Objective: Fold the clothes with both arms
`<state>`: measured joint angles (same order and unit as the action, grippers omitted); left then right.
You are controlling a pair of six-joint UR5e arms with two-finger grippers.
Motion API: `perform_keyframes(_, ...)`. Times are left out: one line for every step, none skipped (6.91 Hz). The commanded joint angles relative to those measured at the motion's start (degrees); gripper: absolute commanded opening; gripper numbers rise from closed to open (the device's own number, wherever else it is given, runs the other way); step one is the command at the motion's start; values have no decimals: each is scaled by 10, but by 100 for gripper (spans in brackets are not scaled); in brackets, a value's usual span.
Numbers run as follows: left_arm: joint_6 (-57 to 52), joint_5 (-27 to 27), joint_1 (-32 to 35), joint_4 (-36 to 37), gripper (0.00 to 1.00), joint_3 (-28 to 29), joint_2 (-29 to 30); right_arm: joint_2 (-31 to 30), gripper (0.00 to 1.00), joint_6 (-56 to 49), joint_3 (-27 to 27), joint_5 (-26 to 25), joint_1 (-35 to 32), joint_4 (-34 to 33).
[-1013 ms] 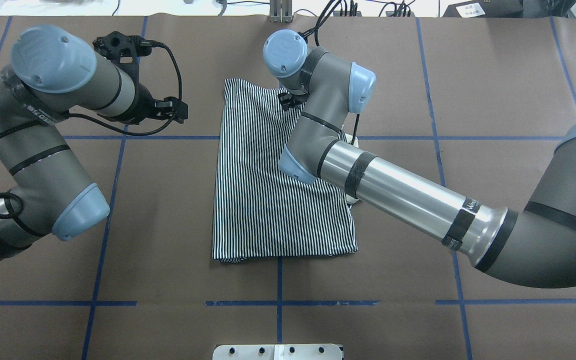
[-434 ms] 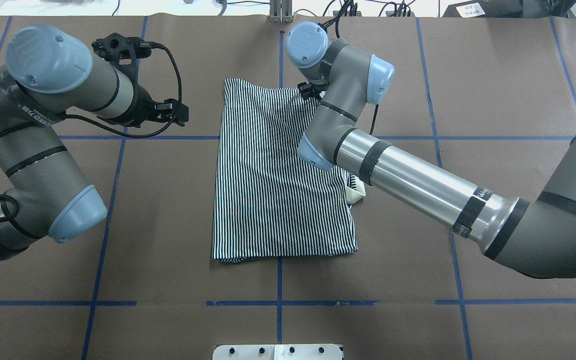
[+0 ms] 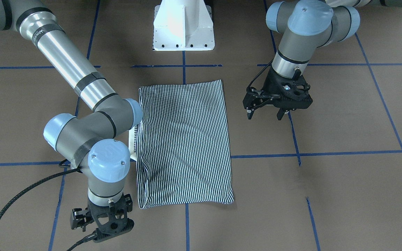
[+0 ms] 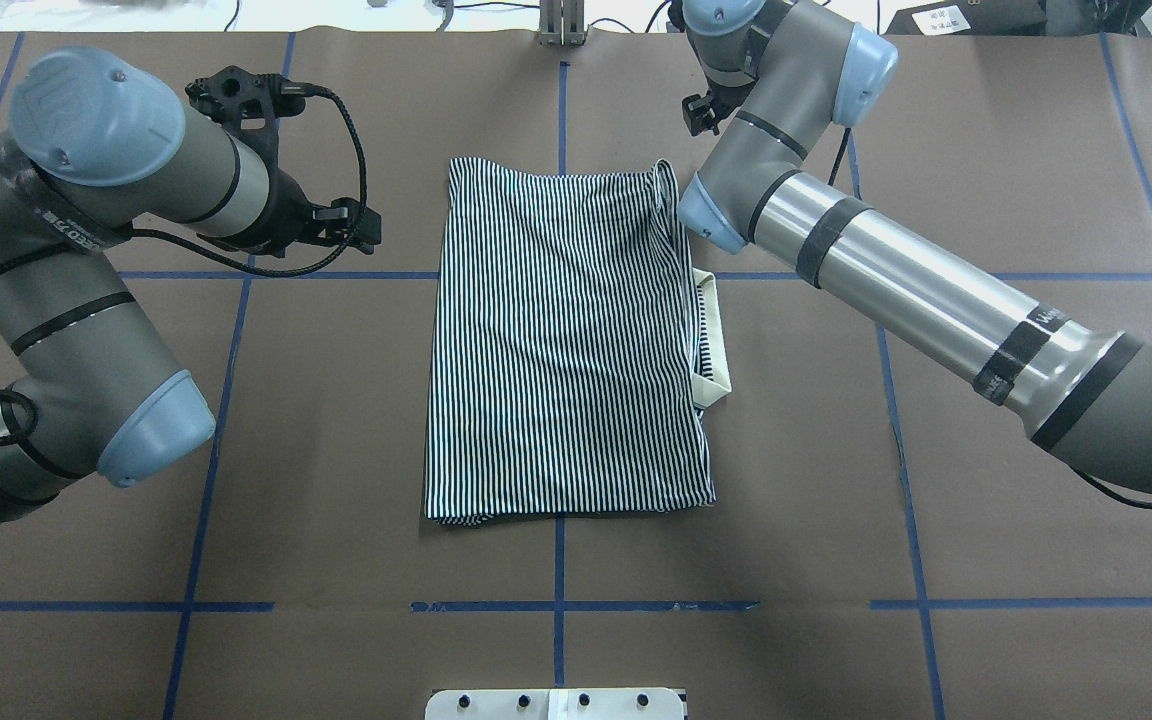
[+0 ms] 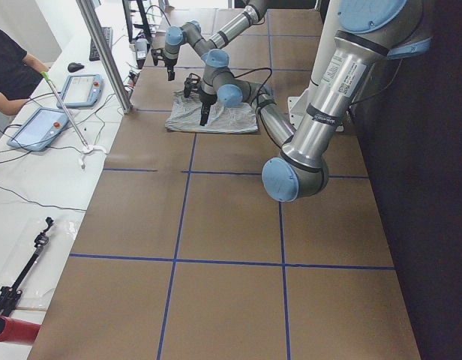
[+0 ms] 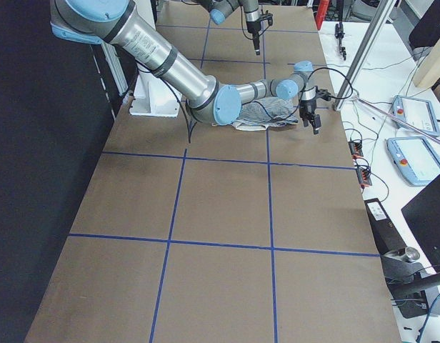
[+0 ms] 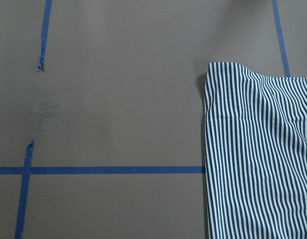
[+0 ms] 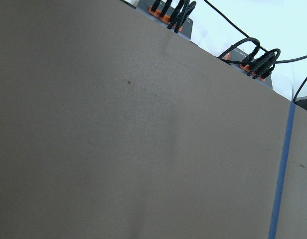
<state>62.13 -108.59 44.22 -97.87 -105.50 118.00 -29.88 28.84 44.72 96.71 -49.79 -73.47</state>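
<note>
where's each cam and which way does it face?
Front-facing: across the table, facing the robot, down; polo shirt, left arm, right arm, pedestal base.
Overhead: behind robot, forward-down; both arms flank shirt.
Exterior left: table's left end; left arm nearest.
Exterior right: opposite end; right arm nearest.
Left wrist: down at shirt corner; no body.
Right wrist: bare table, cables; no body.
Shared: first two show the collar.

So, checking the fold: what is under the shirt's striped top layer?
A cream collar pokes out from under the polo shirt on the right arm's side; anything else beneath is covered.
</note>
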Motion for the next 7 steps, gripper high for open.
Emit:
perform_keyframes(31, 0, -3, 0, 100, -1, -1, -11, 100, 38, 59, 65, -6, -10)
perform_keyframes(73, -1, -8, 0, 100, -3, -1, -45, 100, 62, 130, 111, -5, -51)
perform_keyframes(102, 0, -16, 0, 100, -17, -1, -52, 100, 83, 162, 124, 3, -80)
perform_keyframes(104, 4, -19, 4, 100, -20, -1, -55, 100, 123, 155, 110, 37, -76)
perform_keyframes(104, 7, -19, 4, 100, -22, -1, -48, 100, 126, 145, 80, 55, -64)
perform_keyframes(103, 7, -19, 5, 100, -27, -1, -43, 100, 127, 110, 51, 68, -18)
perform_keyframes(103, 7, -20, 18, 100, -32, 4, -42, 100, 121, 105, 50, 67, -16)
